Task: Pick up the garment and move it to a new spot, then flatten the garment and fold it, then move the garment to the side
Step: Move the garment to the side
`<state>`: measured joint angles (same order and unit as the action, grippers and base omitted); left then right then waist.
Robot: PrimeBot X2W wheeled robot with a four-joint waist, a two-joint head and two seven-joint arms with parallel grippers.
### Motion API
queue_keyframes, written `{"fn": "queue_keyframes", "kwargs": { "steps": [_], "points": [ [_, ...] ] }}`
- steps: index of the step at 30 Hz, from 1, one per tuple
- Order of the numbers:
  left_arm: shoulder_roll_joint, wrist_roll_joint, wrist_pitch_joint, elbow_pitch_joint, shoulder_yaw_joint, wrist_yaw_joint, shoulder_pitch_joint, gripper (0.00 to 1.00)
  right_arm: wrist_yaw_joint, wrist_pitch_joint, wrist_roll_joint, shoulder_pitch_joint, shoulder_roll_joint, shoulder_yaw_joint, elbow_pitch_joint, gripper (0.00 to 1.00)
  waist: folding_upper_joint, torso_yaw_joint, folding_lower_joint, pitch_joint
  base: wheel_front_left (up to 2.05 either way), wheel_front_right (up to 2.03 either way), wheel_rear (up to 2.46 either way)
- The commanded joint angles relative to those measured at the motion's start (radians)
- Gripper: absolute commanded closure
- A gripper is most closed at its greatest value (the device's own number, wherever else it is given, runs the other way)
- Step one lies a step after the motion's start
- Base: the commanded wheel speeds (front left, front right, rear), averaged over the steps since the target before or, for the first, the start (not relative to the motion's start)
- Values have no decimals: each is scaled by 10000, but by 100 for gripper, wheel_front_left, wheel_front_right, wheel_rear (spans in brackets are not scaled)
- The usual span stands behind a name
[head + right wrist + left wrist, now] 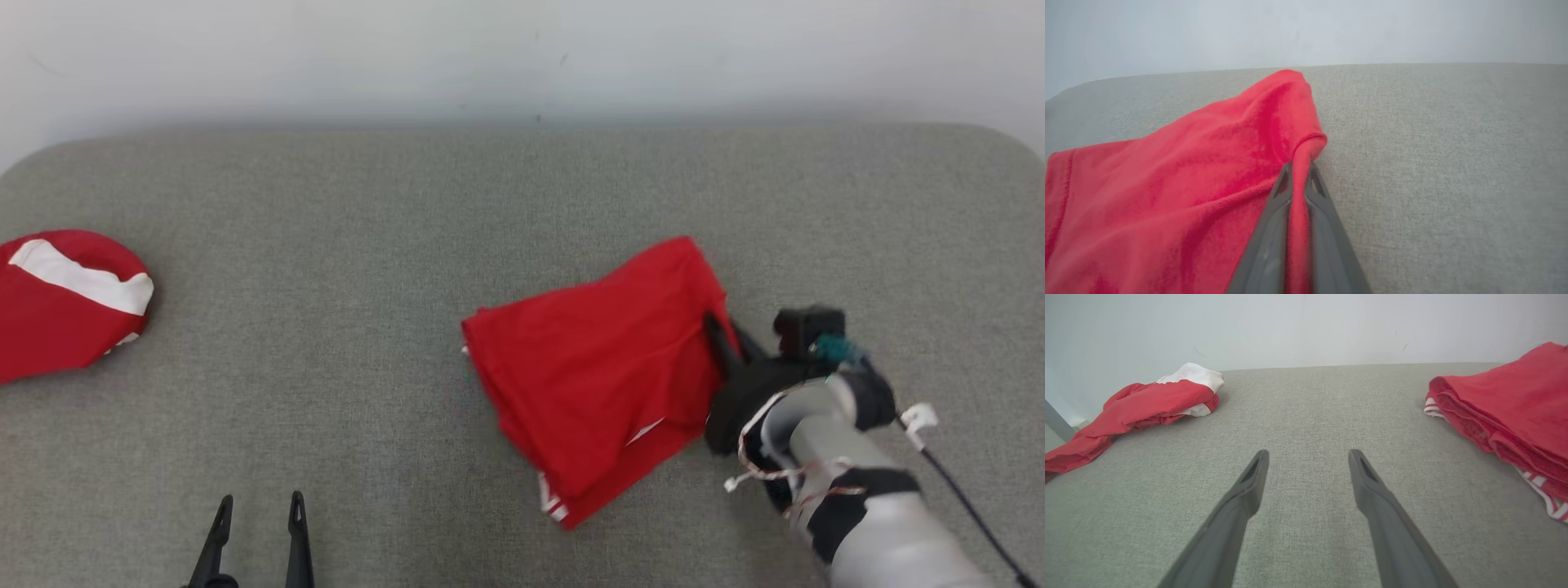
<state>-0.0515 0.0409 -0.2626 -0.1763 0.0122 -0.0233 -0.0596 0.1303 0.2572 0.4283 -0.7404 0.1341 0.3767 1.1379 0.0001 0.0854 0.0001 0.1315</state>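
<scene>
Garment position: the folded red garment [596, 376] [1515, 400] [1167, 196] is seen lying right of centre on the grey fabric-covered surface [367, 245], roughly midway between the far and near edges.
Long axis: it is slanted, running from a raised peak that points toward the far right corner down to a white-striped corner that points at the near edge.
Right gripper: the right gripper [722, 322] [1299, 167] is placed at the garment's right-hand edge; its fingers are pressed together with a ridge of red cloth pinched between them.
Left gripper: the left gripper [261, 500] [1308, 454] is held near the near edge, left of centre; its fingers are spread apart and nothing is touched.
Count: two garments and two grippers are seen.
Other things: a crumpled red-and-white garment [65, 302] [1147, 404] is seen at the left edge, well apart from the folded one. A pale wall [522, 57] runs behind the far edge. A dark cable [971, 506] trails beside the right forearm.
Obstructions: bare cloth lies between the two garments.
</scene>
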Motion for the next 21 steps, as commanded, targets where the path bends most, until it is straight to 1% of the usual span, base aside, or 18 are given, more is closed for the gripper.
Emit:
{"fn": "queue_keyframes", "kwargs": {
  "steps": [1,5,10,14,21],
  "points": [
    [16,62,-32,70,16,-15,138,0,13,80,17,-190,149,25,-20,100,-1,-28,-1,231,0,0,0],
    [18,50,-32,313,-112,-59,400,0,13,80,-55,-1176,642,93,82,100,-1,-189,-1,841,0,0,0],
    [18,-44,-34,899,-184,-89,786,0,13,83,-196,-2323,1321,146,293,100,-1,-622,-1,1656,0,0,0],
    [-26,-181,-34,1540,-142,-186,1136,0,13,85,-260,-3306,1735,-21,498,100,-1,-1216,-1,2478,0,0,0],
    [-417,-382,-32,2500,225,-254,1643,0,13,75,-906,-4840,2228,-66,609,100,-1,-2350,-1,3751,0,0,0]
  ]
}}
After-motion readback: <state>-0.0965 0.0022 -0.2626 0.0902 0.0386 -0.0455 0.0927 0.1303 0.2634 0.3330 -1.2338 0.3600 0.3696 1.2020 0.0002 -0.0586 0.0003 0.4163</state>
